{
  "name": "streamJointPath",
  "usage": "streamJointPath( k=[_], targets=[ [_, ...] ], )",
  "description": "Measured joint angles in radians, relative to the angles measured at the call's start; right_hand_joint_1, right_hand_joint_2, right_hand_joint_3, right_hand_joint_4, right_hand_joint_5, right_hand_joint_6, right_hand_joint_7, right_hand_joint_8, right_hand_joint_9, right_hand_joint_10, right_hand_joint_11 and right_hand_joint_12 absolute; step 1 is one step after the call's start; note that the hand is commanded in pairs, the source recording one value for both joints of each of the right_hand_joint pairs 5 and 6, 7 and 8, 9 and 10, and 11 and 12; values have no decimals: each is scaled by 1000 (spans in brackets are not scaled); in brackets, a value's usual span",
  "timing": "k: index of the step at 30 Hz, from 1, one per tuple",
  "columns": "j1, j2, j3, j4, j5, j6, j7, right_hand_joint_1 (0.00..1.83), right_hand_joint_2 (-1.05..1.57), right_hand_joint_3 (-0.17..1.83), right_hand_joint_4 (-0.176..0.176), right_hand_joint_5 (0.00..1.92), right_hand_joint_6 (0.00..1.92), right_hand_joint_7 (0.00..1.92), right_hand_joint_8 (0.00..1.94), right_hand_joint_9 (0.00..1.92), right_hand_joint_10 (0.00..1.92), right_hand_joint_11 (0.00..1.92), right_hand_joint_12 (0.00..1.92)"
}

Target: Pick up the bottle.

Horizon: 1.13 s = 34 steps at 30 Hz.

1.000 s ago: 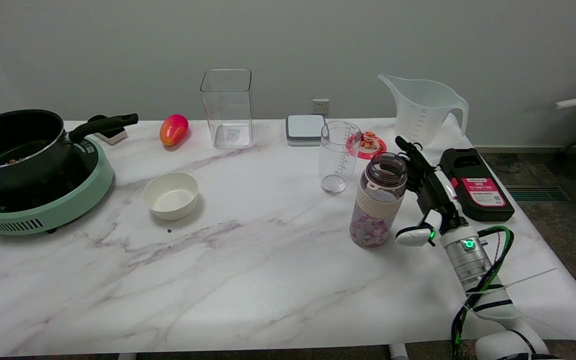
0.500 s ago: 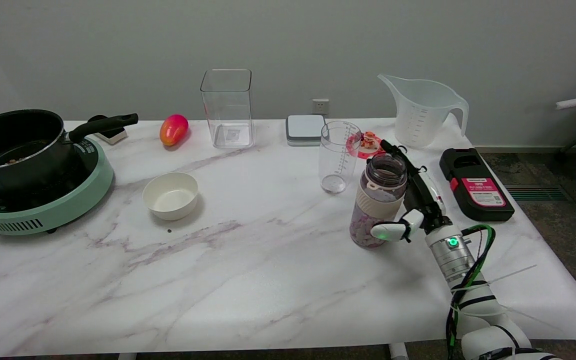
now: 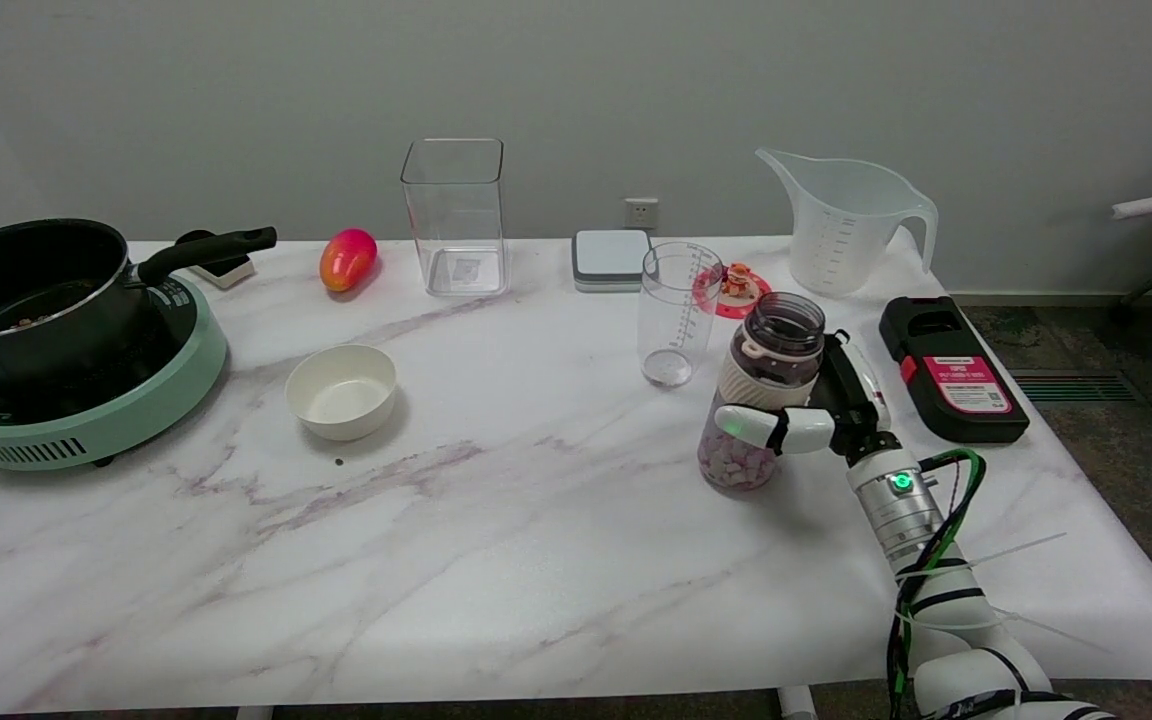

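Note:
The bottle is clear, open at the top, with a cream band around its middle and pink and white pieces in its bottom. It is at the table's right, leaning a little with its mouth toward the right. My right hand grips it from the right side. The white thumb lies across the bottle's front below the band, and the black fingers are partly hidden behind it. The bottle's base is at or just above the tabletop; I cannot tell which.
A clear measuring cup stands just left of the bottle. A black and red device lies to the right, with a large jug behind it. Farther left are a white bowl, a tall clear container and a pot on a green cooker.
My right hand moved left to the bottle and closed around it, the thumb swinging across its front. The bottle's top has shifted up and to the right.

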Motion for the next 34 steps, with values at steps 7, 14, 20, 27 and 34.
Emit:
streamJointPath(
  k=[7,14,20,27,34],
  targets=[
    [3,-2,4,-3,14,-1,0,1275,807,558,0,1162,1162,1489,1489,1419,1419,1086,1086],
    [3,-3,25,24,24,-1,1,1260,1089,475,0,1267,1267,1559,1559,1487,1487,1166,1166],
    [3,3,57,78,38,-19,-7,1257,1140,462,0,1288,1288,1563,1563,1482,1482,1166,1166],
    [3,11,124,153,49,-61,-29,1250,1183,443,0,1309,1309,1569,1569,1489,1489,1171,1171],
    [3,42,196,231,54,-122,-69,1247,1200,440,0,1319,1319,1571,1571,1492,1492,1180,1180]
  ],
)
